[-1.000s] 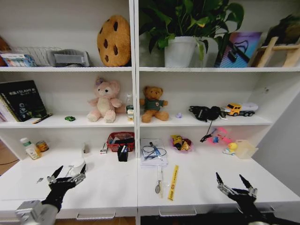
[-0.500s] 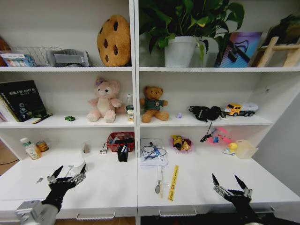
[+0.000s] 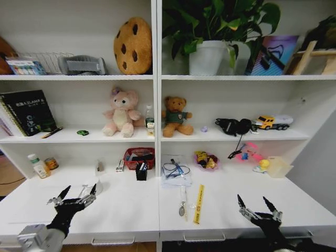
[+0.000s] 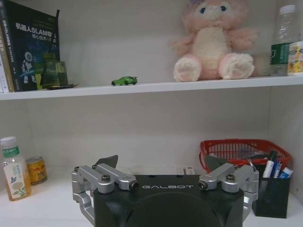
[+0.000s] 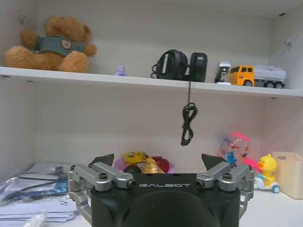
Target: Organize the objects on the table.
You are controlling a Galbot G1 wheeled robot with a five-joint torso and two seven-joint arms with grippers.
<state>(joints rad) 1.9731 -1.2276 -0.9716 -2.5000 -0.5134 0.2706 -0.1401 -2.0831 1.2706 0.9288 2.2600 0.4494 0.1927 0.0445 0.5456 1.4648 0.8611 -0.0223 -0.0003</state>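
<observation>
Both grippers hover over the tabletop [image 3: 121,210], left [image 3: 77,193] and right [image 3: 258,206], fingers spread and holding nothing. The green car [image 3: 83,133] sits on the shelf [image 3: 68,137] above; pens [image 3: 140,167] stand in a black cup.

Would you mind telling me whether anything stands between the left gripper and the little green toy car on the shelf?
Nothing visible does. The left gripper hovers open well above the table, and the green toy car sits alone on the shelf above, between the dark book and the pink plush.
</observation>
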